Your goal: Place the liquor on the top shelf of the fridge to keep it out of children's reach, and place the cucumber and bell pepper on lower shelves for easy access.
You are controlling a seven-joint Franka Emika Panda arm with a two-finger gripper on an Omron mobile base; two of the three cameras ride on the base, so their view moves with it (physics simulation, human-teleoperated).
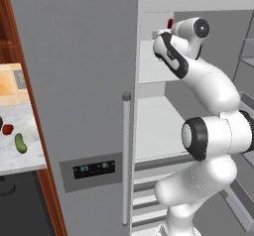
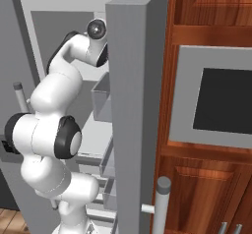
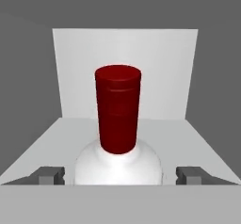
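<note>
The jaws stand wide, one finger (image 3: pixel 47 175) on each side of the liquor (image 3: pixel 118 138) and apart from it. The bottle stands upright between them on the top shelf (image 3: pixel 188 138) of the fridge (image 1: pixel 74 81).

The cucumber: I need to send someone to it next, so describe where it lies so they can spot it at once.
Look left of the tall grey two-door fridge, past the wooden side panel, to the white marble counter. The small dark green elongated cucumber lies near its front edge, just right of and below the small round glossy red bell pepper. It is long and green, while the pepper is round and red.
</note>
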